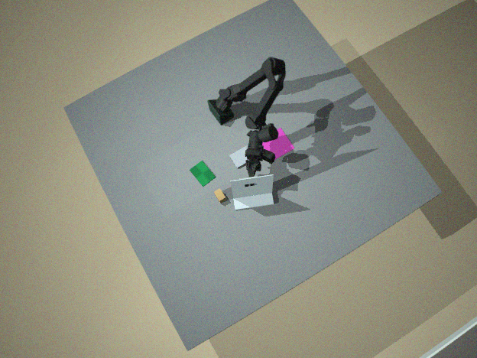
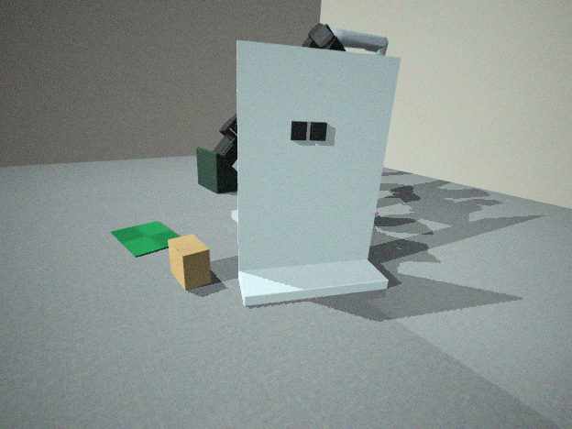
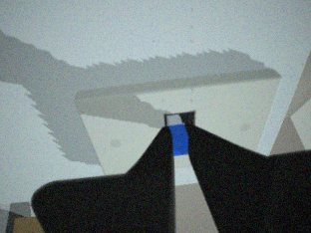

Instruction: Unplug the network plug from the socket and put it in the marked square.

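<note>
Gray counter (image 1: 165,239) (image 2: 138,350) beneath the upright panel (image 1: 252,186) (image 2: 309,193) (image 3: 150,30); end effector (image 1: 252,174) (image 3: 176,132), fingers nearly together, gripping the blue-and-pale network plug (image 3: 179,140), partly hidden, at its dark socket (image 3: 188,118).

From where I sit, the upright panel (image 1: 252,187) (image 2: 309,193) hides the gripper (image 1: 252,174) (image 3: 176,132) in my exterior view. On my wrist feed, the black fingers cover the lower part of the socket (image 3: 188,117), and the tan block (image 3: 27,225) is cut off by the bottom edge. From the top, the plug is too small to make out.
</note>
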Robot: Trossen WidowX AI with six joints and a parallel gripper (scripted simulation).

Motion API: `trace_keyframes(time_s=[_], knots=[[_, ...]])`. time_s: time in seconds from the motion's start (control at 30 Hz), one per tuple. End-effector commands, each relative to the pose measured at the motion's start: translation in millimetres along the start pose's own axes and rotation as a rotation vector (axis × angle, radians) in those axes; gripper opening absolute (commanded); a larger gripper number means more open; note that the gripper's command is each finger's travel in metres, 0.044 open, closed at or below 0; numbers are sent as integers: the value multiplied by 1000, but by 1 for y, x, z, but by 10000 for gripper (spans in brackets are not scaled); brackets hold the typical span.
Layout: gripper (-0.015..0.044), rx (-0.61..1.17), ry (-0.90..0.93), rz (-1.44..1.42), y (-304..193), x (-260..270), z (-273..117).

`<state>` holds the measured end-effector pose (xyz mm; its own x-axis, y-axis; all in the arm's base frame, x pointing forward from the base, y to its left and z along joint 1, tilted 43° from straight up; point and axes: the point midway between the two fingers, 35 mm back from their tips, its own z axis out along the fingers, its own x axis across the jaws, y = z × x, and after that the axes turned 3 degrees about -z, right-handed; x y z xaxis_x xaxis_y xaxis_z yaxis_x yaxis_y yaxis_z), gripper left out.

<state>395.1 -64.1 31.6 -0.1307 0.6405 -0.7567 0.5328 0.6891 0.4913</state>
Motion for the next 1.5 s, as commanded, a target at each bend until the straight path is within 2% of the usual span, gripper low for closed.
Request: trace_keyframes(time_s=[0.0,1.47], knots=[[0,-3,2,-5,0,0,-2],[0,-2,3,-5,-9,1,-28]])
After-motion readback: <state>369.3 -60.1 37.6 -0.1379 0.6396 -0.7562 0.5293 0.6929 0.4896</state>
